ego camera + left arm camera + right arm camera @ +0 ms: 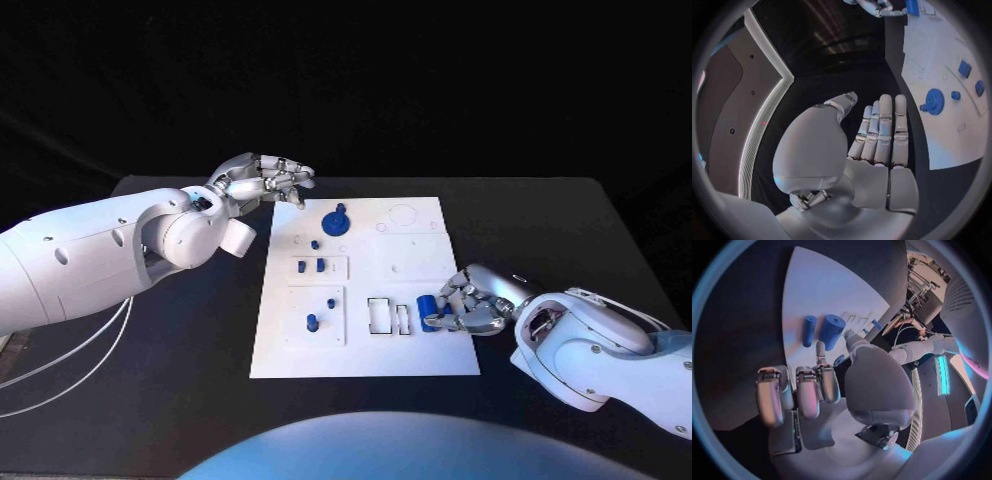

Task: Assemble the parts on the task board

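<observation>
Black table, white board [418,350] centred. Right hand [469,303] curls at the board's near right edge, seemingly pinching a blue cylinder [428,306]; loose grip could drop it. Left hand [267,180] hovers spread, holding nothing, by the gear [336,221], which it may nudge.

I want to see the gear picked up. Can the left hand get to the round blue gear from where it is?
Probably yes. The left hand holds nothing and hovers by the task board's far corner; the blue gear lies close beside its fingers, nothing between them.
</observation>
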Motion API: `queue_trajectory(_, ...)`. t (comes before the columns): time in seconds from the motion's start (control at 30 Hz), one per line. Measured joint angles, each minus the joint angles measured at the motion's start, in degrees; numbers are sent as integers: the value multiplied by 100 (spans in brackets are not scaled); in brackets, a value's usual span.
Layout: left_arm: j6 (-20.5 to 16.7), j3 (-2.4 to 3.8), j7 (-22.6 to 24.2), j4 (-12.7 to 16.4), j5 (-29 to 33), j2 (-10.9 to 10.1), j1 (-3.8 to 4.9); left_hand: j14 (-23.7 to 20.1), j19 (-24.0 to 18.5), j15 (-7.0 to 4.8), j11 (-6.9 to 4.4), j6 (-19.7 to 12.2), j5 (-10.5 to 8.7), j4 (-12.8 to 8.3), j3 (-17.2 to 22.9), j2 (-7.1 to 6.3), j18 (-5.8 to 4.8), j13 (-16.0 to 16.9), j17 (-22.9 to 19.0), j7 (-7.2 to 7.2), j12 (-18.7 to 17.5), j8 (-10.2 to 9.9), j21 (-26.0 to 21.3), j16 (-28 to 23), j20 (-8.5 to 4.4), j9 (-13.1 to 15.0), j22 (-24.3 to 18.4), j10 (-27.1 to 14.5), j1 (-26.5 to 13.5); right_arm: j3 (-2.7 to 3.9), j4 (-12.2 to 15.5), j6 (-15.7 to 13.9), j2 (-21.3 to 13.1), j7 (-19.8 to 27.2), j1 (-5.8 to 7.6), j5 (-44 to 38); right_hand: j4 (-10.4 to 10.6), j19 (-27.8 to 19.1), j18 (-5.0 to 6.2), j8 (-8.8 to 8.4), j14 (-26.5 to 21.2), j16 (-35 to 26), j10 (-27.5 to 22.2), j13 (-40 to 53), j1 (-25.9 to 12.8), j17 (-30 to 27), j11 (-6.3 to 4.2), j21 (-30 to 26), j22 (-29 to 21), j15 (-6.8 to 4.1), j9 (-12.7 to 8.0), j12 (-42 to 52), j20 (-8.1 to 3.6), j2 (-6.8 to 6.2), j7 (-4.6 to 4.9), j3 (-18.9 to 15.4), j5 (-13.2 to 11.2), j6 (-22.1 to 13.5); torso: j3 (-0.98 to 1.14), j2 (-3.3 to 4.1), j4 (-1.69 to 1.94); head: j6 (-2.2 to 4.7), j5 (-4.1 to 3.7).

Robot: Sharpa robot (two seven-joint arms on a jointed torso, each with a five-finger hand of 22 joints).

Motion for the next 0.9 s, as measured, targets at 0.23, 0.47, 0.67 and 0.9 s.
queue_trajectory(0.23,0,0,-4,4,0,-3,0,0,0,0,0,0,0,0,0,0,0,0,5,0,0,0,0,0,0,0,0,0,0,0,-65,10,105,-31,-17,-56,121,0,0,0,0,0,0,-1,0,5,0,22,3,0,5,29,0,0,21,-41,0,21,1,0,-1,0,9)
queue_trajectory(0.47,1,0,-8,17,1,-15,0,0,0,0,0,0,0,0,0,0,0,0,5,0,0,0,0,0,0,0,0,0,0,3,-204,64,267,-120,-144,-103,182,0,0,1,0,0,0,-1,0,4,0,22,4,0,21,29,0,0,3,-102,0,40,5,2,0,0,30)
queue_trajectory(0.67,2,0,-14,24,1,-27,0,0,0,0,0,0,0,0,0,0,0,0,5,0,0,33,-21,0,0,0,-8,0,0,21,-251,64,346,-201,-160,-153,182,0,0,0,0,0,0,-1,-27,4,0,22,4,0,43,53,0,27,-12,-102,0,97,4,2,0,0,50)
queue_trajectory(0.9,7,0,-27,27,2,-32,0,0,0,0,0,0,0,0,0,0,0,0,4,0,0,33,-21,0,0,0,-8,0,0,22,-240,6,378,-267,-172,-101,182,0,0,-12,-21,0,21,-2,-40,3,-21,79,3,-20,35,178,0,39,-46,-102,27,212,2,-2,-4,0,64)
